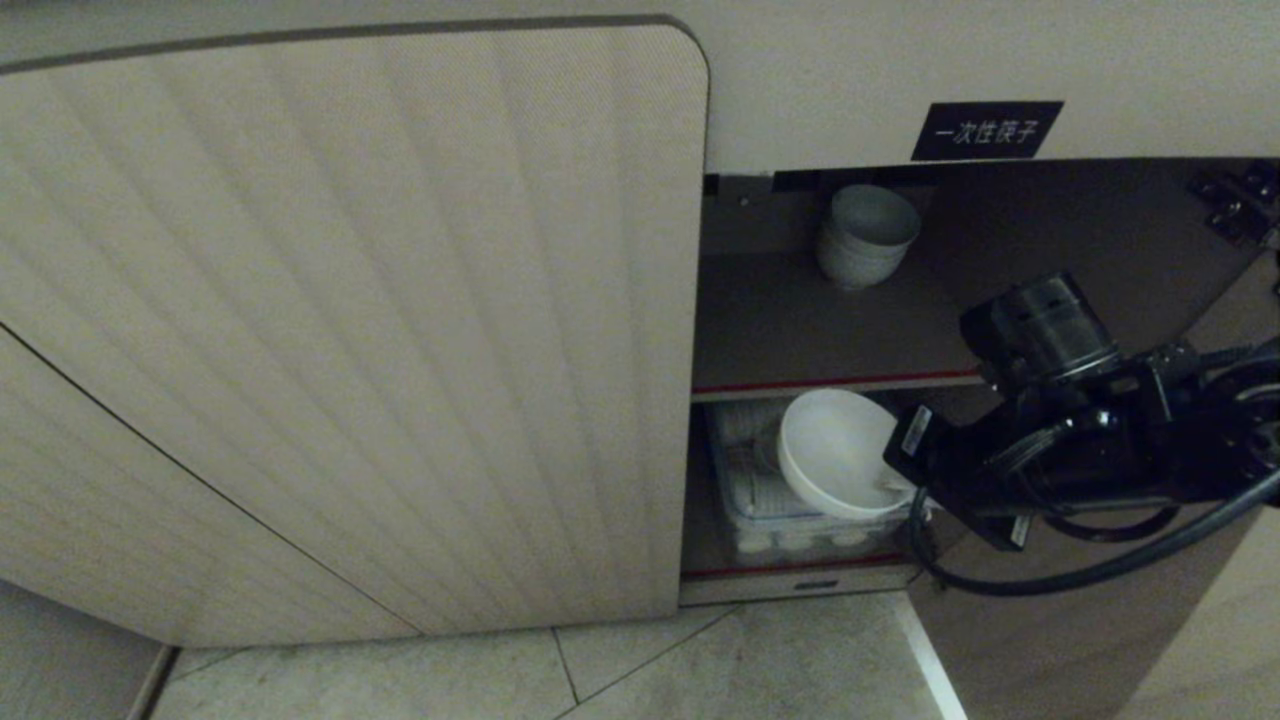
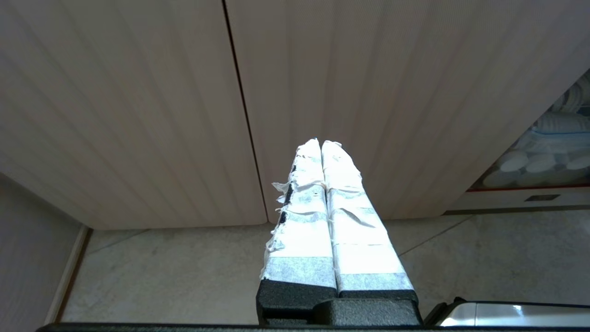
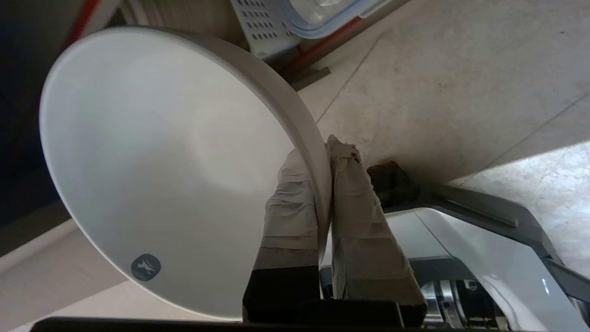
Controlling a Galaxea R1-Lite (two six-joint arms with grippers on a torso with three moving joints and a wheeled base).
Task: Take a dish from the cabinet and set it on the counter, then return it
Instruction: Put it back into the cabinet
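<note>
The cabinet [image 1: 350, 330] stands with its right compartment open, red-edged shelves showing inside. The dish [image 1: 835, 455], a plain white bowl, hangs tilted on its side in front of the lower shelf opening. My right gripper [image 3: 322, 150] is shut on the dish [image 3: 152, 161], one taped finger inside the rim and one outside. In the head view the right gripper [image 1: 895, 490] reaches in from the right at the bowl's lower edge. My left gripper [image 2: 321, 142] is shut and empty, facing the closed fluted doors. The counter is out of view.
A stack of white bowls [image 1: 865, 235] sits on the upper shelf. A clear lidded container [image 1: 770, 500] and white-wrapped stacks fill the lower shelf behind the dish. A black label [image 1: 985, 130] hangs above the opening. Tiled floor [image 1: 600, 670] lies below, the open door [image 1: 1100, 630] at right.
</note>
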